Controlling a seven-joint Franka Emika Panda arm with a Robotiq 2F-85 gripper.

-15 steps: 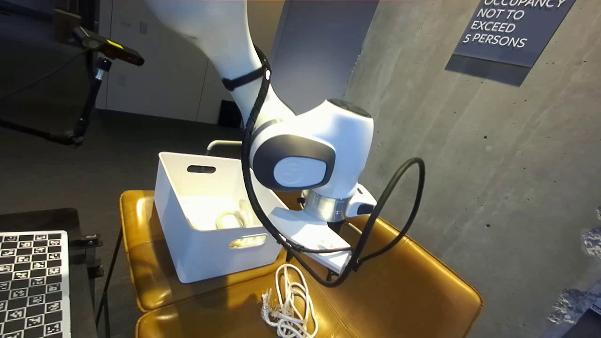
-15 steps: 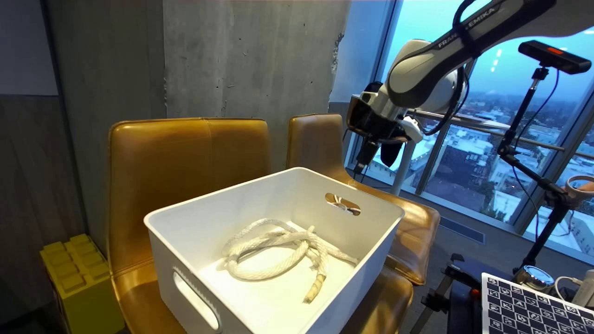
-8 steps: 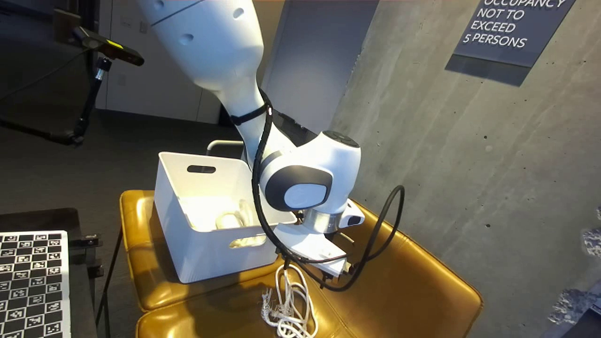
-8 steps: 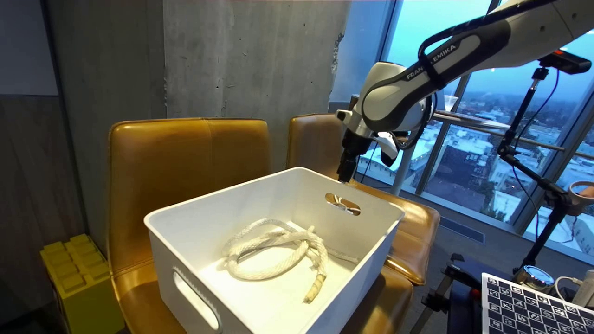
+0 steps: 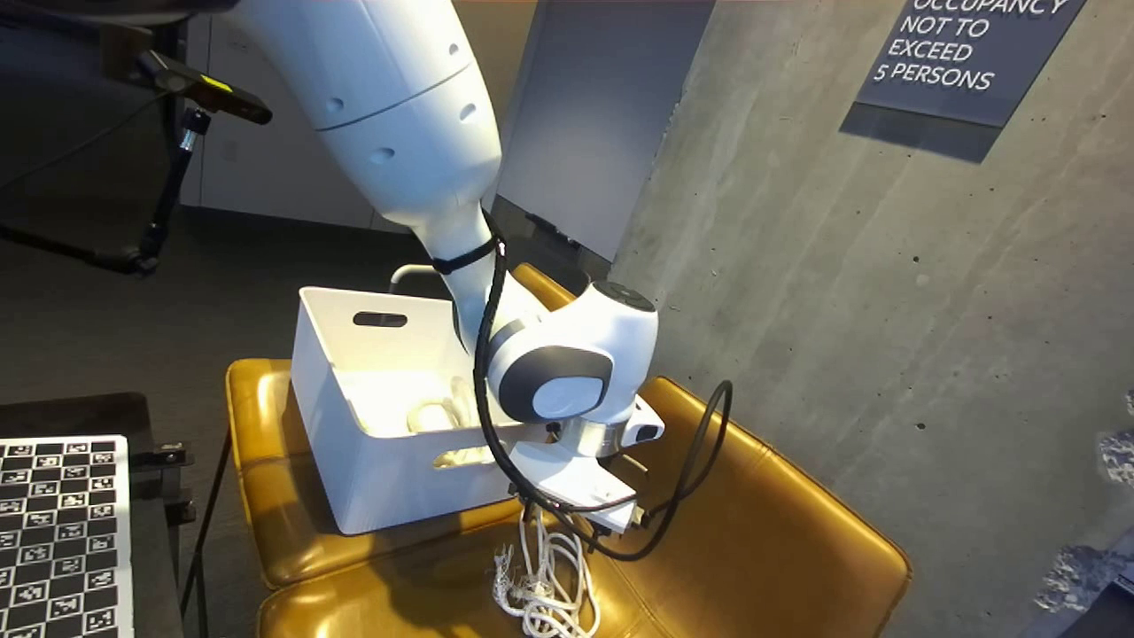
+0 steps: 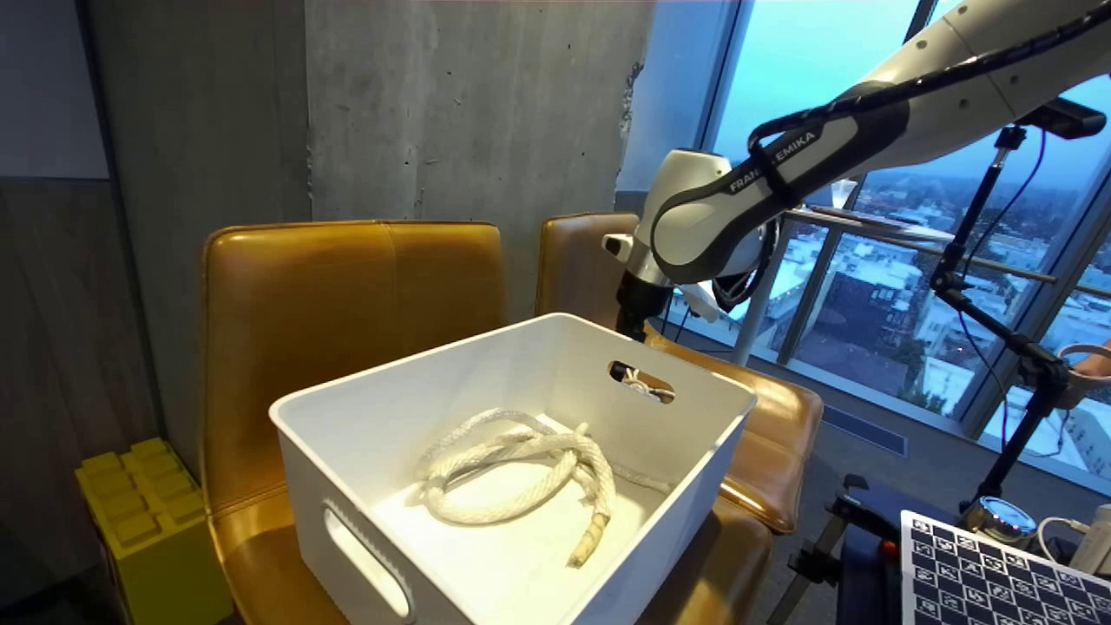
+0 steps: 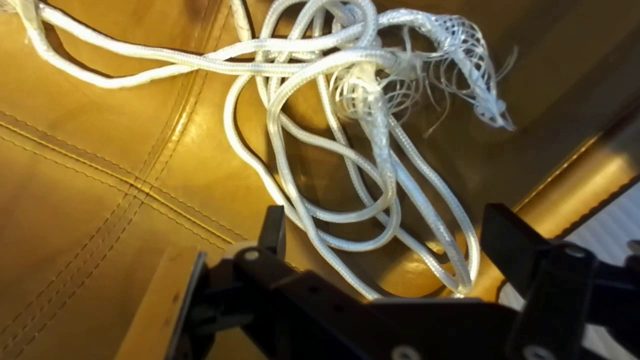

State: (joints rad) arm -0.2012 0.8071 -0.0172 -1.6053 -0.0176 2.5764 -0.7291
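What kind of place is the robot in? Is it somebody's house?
Probably not a house; it looks more like an office or lab room, high up. The wall sign says occupancy is not to exceed 5 persons, the big window looks down on buildings, and the tan chairs fit too.

- Gripper (image 7: 384,225) in from 6 o'clk, jaws wide apart.
- White rope (image 7: 381,142) tangled from ctr to 12 o'clk, loops visible btwn jaws; contact can't tell.
- Frayed bits (image 7: 475,75) at 1 & 2 o'clk.
- Tan leather (image 7: 65,215) under rope, stitched seams (image 7: 142,187) crossing approx 9 o'clk.
- White ribbed surface (image 7: 615,230), btwn 3 & 4 o'clk, partly hidden.
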